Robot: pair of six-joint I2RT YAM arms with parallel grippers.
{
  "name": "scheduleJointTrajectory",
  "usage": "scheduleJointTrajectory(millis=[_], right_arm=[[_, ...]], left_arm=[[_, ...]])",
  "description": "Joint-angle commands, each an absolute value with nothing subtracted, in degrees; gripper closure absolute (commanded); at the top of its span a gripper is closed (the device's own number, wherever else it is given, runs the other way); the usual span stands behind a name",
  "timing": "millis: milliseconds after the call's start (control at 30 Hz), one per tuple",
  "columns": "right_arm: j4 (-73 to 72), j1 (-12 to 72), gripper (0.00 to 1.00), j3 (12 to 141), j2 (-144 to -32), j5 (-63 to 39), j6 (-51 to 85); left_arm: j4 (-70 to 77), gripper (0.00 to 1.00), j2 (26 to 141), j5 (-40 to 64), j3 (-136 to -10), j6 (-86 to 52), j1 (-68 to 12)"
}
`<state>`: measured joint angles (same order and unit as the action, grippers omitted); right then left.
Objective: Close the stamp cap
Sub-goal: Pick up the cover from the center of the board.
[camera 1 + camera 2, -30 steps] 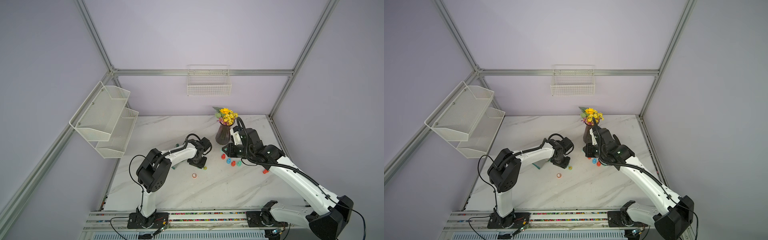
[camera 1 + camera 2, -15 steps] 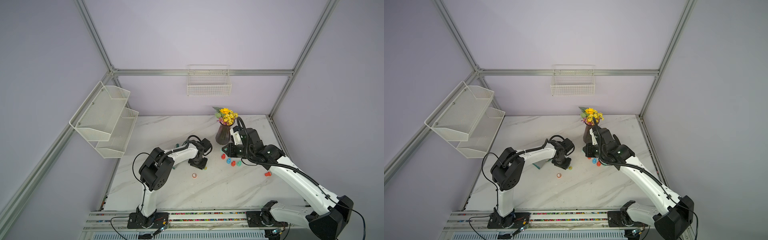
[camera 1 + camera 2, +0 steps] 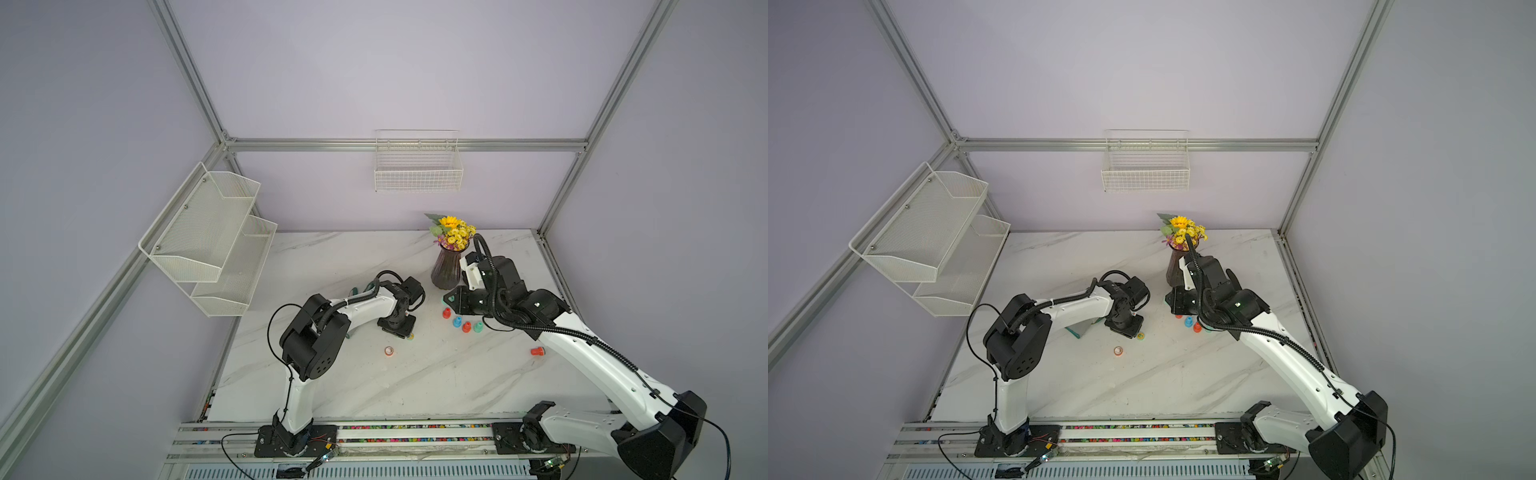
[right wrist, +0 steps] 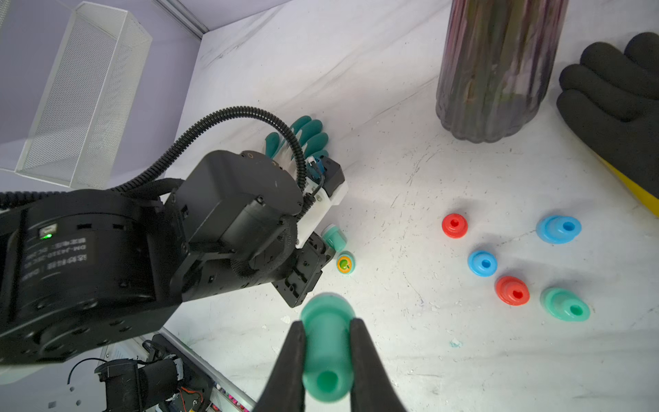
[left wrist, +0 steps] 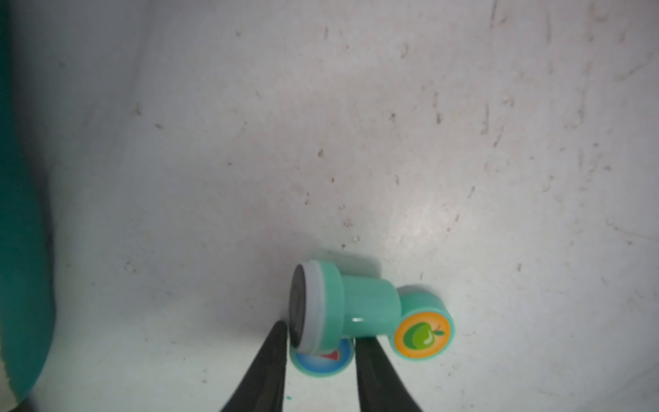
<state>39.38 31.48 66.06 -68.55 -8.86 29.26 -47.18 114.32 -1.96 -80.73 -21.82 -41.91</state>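
- My left gripper (image 5: pixel 321 335) points down at the marble table (image 3: pixel 415 386). Its two black fingers (image 5: pixel 271 356) stand narrowly apart, one on each side of the wide end of a green stamp (image 5: pixel 356 310). I cannot tell whether they are squeezing it.
- The stamp lies on its side on the table, with its dark pad uncovered and against one finger.
- The stamp's wide end rests over a blue-sticker disc (image 5: pixel 322 360). An apple-sticker disc (image 5: pixel 424 333) sits at its stem end.
- My right gripper (image 4: pixel 328 328) is clamped on another green stamp (image 4: pixel 326 356). This stamp has a hole in its stem end and is held above the table and apart from the first stamp.
- Five loose stamps (image 4: pixel 482 263) in red, blue and green stand on the table near a dark vase (image 4: pixel 495 71).
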Motion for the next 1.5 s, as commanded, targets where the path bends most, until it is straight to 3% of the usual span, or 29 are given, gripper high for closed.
scheduleJointTrajectory(millis=[0,600,1100,1467], right_arm=[[40.0,31.1,1.00,66.6,-68.7,-9.4,28.6],[40.0,31.1,1.00,66.6,-68.8,-9.9,28.9],[40.0,31.0,1.00,66.9,-68.8,-9.9,28.9],[38.4,31.0,1.00,67.5,-64.1,-8.4,27.2]], left_arm=[[-47.1,0.66,114.5,-2.7,-80.1,-21.2,-41.9],[-48.2,0.63,113.8,-1.6,-80.5,-21.2,-42.0],[-49.1,0.74,112.5,-2.7,-80.7,-21.0,-42.0],[-48.9,0.77,97.4,-3.5,-82.2,-20.4,-42.7]])
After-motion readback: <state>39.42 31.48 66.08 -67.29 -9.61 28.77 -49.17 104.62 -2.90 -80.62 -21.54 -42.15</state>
